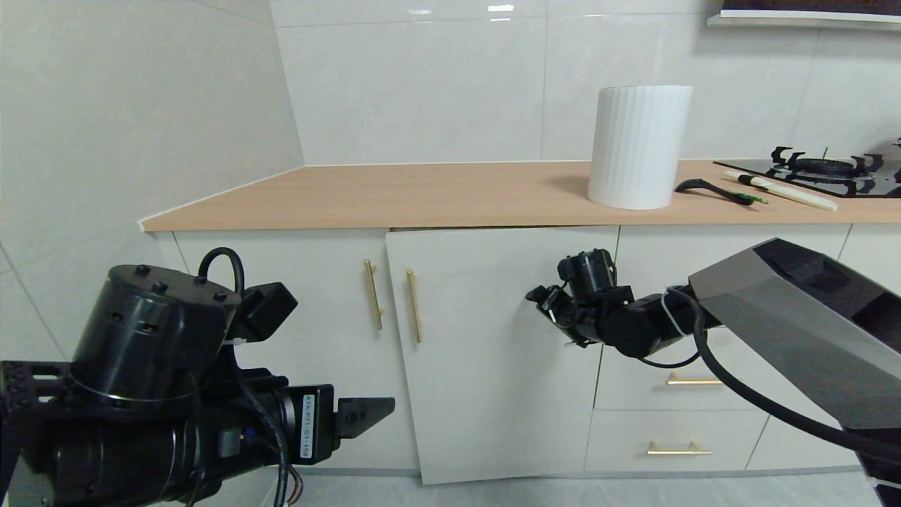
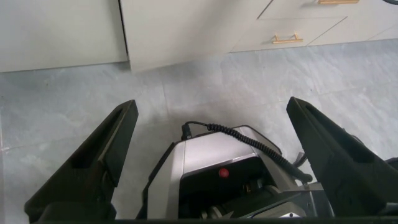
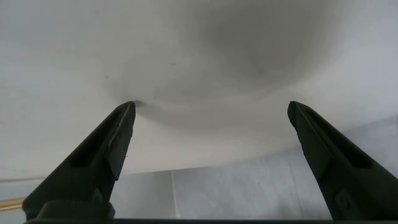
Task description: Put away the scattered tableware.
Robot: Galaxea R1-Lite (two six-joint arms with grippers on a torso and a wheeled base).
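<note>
On the wooden counter (image 1: 422, 193) stands a tall white ribbed holder (image 1: 639, 146). Just right of it lie a black spoon-like utensil (image 1: 712, 189) and a long pale utensil (image 1: 783, 190) with a small green piece beside it. My right gripper (image 1: 545, 299) hangs below the counter, close to the face of a white cabinet door (image 1: 493, 352). In the right wrist view it (image 3: 211, 106) stands open with that door face (image 3: 205, 56) right in front and nothing between the fingers. My left gripper (image 1: 366, 414) is low at the left, open and empty (image 2: 211, 106) over the floor.
The cabinet door stands slightly ajar, its gold handle (image 1: 414, 306) next to the neighbouring door's handle (image 1: 373, 294). Drawers with gold pulls (image 1: 693, 380) sit to the right. A gas hob (image 1: 823, 172) occupies the counter's far right. Tiled walls close in at the back and left.
</note>
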